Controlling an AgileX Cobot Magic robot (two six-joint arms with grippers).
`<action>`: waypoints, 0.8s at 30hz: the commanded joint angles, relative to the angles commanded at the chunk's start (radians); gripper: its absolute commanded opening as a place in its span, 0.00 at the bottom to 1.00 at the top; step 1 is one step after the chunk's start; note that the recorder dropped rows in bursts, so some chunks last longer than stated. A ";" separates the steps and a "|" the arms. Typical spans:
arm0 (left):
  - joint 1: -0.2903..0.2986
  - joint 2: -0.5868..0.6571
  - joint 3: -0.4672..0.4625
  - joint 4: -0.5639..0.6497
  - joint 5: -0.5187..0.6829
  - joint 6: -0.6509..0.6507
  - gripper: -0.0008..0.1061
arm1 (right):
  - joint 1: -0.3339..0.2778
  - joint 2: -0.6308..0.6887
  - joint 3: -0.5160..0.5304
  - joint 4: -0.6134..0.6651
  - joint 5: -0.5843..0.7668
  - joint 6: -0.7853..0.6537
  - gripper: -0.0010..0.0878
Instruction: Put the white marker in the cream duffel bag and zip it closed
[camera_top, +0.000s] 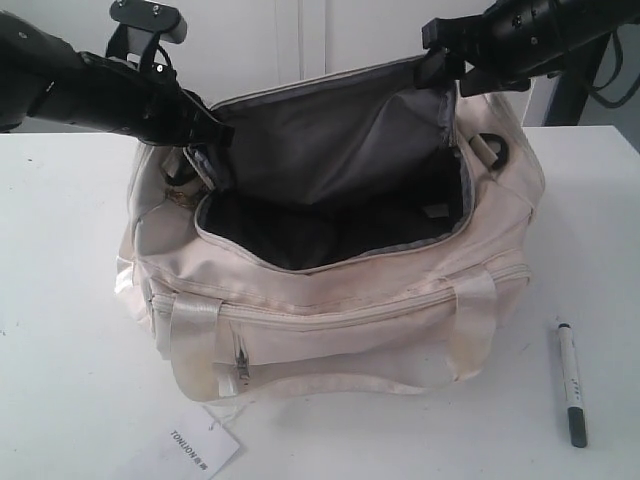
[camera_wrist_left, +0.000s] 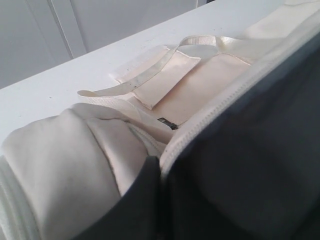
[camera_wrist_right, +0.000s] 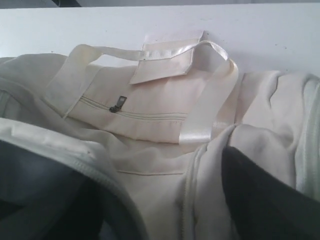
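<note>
White marker (camera_top: 571, 381) lies on the table (camera_top: 60, 330) at 5 o'clock from my right gripper (camera_top: 445, 62), the nearer arm. Its long axis runs 12-to-6. That gripper is partly open. My left gripper (camera_top: 205, 140) clamps the open cream duffel bag (camera_top: 330, 320) at its rim.

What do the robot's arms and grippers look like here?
The left arm and right arm are bulky, rounded and black. The left gripper and right gripper are black too. A black bracket carrying a black block sits atop the left wrist. A dark cable loops beside the right arm.
</note>
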 joint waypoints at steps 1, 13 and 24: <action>0.000 0.000 0.000 0.000 0.000 0.000 0.01 | 0.000 -0.010 0.000 -0.002 0.009 0.000 0.69; 0.000 0.000 0.000 0.000 0.000 0.000 0.01 | 0.000 -0.042 0.000 -0.082 0.164 0.019 0.69; 0.000 0.000 0.000 0.000 0.000 0.000 0.01 | 0.000 -0.109 0.000 -0.214 0.266 0.104 0.65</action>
